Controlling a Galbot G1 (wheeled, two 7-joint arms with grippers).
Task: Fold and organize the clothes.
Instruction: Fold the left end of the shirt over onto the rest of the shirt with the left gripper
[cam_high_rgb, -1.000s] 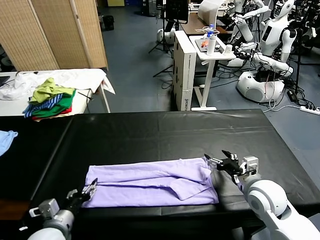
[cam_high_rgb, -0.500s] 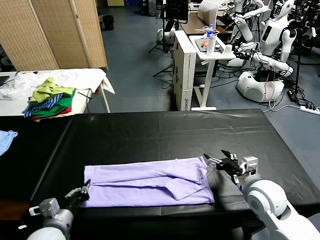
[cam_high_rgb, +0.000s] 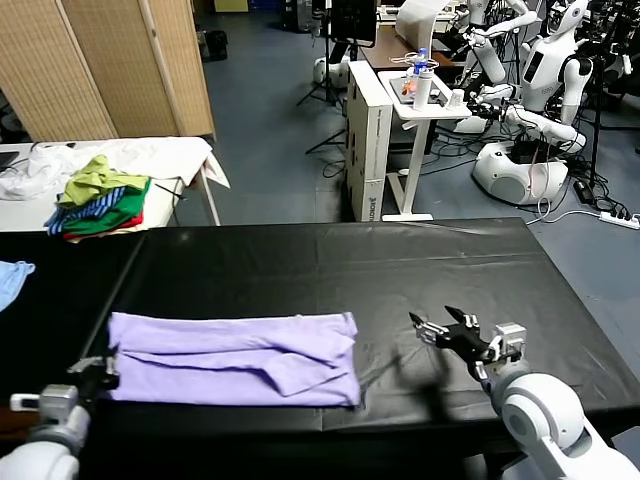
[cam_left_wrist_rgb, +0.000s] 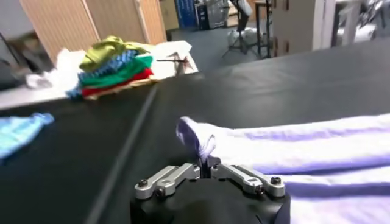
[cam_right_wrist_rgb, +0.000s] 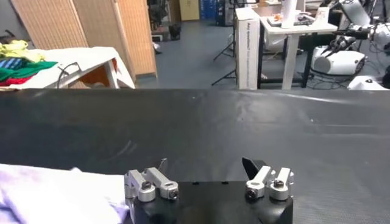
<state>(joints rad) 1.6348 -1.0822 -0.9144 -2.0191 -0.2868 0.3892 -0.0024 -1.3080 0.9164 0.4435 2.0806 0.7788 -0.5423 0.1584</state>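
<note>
The lavender T-shirt (cam_high_rgb: 232, 358) has slid a good way toward the robot's left along the black bench (cam_high_rgb: 400, 270) since a second ago. At the near left edge, the left pincer (cam_high_rgb: 100, 368) is clamped tight on the shirt's corner, the cloth bunched between its fingers. Near the right edge, the right pincer (cam_high_rgb: 440, 327) hangs spread wide, well apart from the shirt. Farther off, a heap of coloured garments (cam_high_rgb: 100, 197) sits on a white table (cam_high_rgb: 185, 155).

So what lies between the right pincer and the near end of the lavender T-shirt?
Only bare black table. In the head view the open right pincer hovers apart from the T-shirt, with nothing on the stretch between them.
</note>
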